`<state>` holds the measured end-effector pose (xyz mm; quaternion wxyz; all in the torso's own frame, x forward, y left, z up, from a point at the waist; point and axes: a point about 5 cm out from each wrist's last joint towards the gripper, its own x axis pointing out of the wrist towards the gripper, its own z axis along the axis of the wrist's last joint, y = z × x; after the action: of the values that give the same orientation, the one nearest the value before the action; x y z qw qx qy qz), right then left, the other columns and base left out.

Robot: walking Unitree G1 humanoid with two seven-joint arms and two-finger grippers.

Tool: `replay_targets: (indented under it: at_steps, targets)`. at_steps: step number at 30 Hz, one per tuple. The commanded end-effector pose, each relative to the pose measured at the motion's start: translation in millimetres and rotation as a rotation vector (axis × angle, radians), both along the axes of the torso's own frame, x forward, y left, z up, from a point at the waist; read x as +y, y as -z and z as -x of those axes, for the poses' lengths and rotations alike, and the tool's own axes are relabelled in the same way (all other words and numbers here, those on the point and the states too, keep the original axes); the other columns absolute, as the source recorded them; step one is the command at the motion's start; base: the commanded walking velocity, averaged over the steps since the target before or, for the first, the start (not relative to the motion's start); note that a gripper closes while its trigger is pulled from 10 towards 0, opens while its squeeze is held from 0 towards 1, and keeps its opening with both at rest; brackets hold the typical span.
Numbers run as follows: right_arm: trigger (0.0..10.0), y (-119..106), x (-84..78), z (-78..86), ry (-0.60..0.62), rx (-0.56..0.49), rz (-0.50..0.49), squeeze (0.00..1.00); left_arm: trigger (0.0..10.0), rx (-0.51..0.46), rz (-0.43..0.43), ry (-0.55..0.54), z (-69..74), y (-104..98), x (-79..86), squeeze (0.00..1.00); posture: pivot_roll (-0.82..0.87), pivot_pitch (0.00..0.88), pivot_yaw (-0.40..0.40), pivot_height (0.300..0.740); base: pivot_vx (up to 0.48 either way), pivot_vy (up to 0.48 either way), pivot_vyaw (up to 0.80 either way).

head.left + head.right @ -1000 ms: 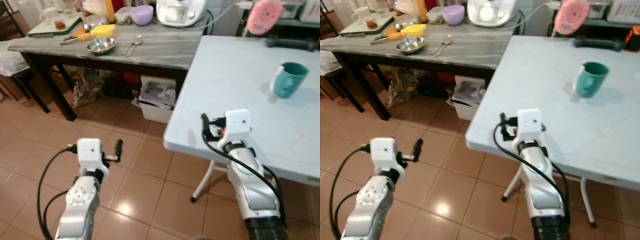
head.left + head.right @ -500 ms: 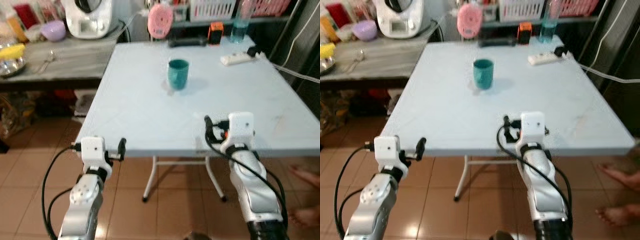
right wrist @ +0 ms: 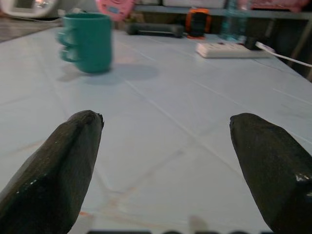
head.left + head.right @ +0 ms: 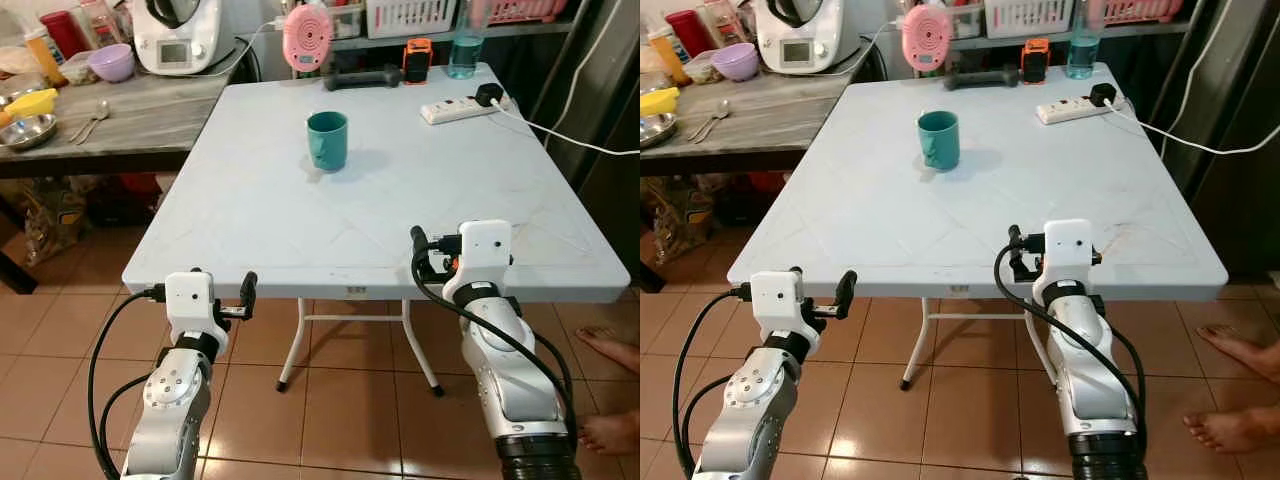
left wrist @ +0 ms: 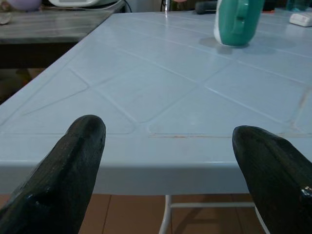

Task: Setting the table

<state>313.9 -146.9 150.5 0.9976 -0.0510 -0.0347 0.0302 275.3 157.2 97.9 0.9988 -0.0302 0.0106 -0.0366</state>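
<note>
Left wrist view looks between my left end effector's two spread fingers, empty, at the near edge of the pale blue counter. My right end effector is likewise wide apart and holding nothing, and it hangs just over that same near edge.

One teal mug stands upright on the counter, straight ahead and well beyond both end effectors, toward the far half of the top. Taking the mug as landmark, my right end effector lies nearer it and to its near right; my left sits off the counter's near corner, further away. I judge the right arm the better one for any reach, going forward and slightly to my left. The mug's long axis is vertical, its handle facing my left.

Beyond the mug, along the far edge: one pink round gadget, one dark bar, one orange device, one bottle, one power strip. To the mug's far left, a second grey counter carries one steel bowl, spoons and one purple bowl.
</note>
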Motion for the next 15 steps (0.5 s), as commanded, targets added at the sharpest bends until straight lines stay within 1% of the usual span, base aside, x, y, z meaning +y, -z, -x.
replay_targets:
  at_steps: [1, 10, 11, 12, 15]
  targets:
    - [10.0, -4, 5.4, -1.3, -0.02, -0.018, -0.003, 0.0, 10.0, -0.035, -0.007, -0.008, 1.3, -7, 5.4, 0.0, -0.19, 0.113, 0.12, 0.74, 0.0, 0.0, 0.0]
    - [10.0, 0, 7.5, 5.1, -0.056, -0.024, -0.003, 0.0, 10.0, -0.038, -0.022, -0.005, 3.6, -6, 8.1, 0.0, -0.19, 0.112, 0.12, 0.74, 0.323, 0.0, 0.0]
    - [10.0, 3, 6.2, 8.8, -0.056, -0.017, -0.001, 0.0, 10.0, -0.035, -0.028, -0.009, 5.9, -5, 10.5, 0.0, -0.19, 0.112, 0.12, 0.74, 0.341, 0.0, 0.0]
    - [10.0, 3, 6.2, 8.8, -0.056, -0.017, -0.001, 0.0, 10.0, -0.035, -0.028, -0.009, 5.9, -5, 10.5, 0.0, -0.19, 0.112, 0.12, 0.74, 0.341, 0.0, 0.0]
    - [10.0, 6, 4.0, 15.4, -0.056, -0.019, 0.007, 0.0, 10.0, -0.032, -0.031, -0.011, 9.8, -3, 11.9, 0.0, -0.19, 0.11, 0.119, 0.74, 0.354, 0.0, 0.0]
